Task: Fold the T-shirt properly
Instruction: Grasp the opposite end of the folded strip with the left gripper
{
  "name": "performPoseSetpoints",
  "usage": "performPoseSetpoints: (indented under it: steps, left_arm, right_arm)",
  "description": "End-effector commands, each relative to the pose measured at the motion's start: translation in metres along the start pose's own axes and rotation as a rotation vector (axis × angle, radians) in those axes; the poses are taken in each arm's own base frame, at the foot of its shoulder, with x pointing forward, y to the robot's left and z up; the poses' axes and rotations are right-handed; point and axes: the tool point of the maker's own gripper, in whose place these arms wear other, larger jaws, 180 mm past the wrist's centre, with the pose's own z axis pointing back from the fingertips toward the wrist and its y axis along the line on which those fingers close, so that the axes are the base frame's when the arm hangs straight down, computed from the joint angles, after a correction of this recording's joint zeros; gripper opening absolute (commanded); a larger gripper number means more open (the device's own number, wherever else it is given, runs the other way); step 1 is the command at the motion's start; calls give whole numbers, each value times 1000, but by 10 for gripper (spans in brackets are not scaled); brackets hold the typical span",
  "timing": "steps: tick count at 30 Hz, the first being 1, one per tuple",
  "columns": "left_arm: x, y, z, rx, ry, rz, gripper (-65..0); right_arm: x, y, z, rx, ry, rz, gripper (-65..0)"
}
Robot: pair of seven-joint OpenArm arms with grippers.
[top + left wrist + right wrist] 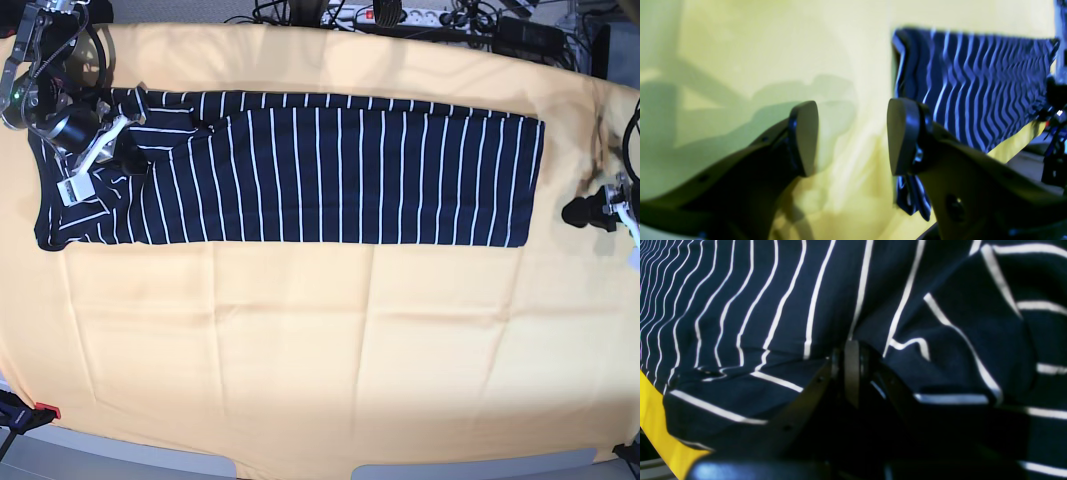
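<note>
Lying long across the yellow tablecloth (300,340), soft limp dark navy white-striped T-shirt (330,170), likely light, best pinched at corners; right gripper (132,158) clamped on its sleeve end, left gripper (585,212) spread, empty

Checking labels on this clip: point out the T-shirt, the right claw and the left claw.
T-shirt (340,175), base view, middle of the striped body.
Right claw (852,355), right wrist view, closed tips pinching fabric.
Left claw (852,136), left wrist view, gap between open tips.
</note>
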Motion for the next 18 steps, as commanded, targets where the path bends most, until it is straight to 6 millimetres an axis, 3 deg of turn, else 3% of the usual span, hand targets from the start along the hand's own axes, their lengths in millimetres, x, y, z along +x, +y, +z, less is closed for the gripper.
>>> performPoseSetpoints:
  steps: [1, 9, 18]
  left_arm:
    - [16, -3, 11, 2, -38, -9, -304]
    - [6, -17, -8, -35, 12, 4, -305]
    - [-31, -42, -28, -83, 109, -77, -305]
  right_arm:
    - [14, -2, 4, -1, -38, 24, -650]
    - [20, -3, 3, -2, -51, 32, -650]
    - [22, -5, 3, -14, -54, 15, -650]
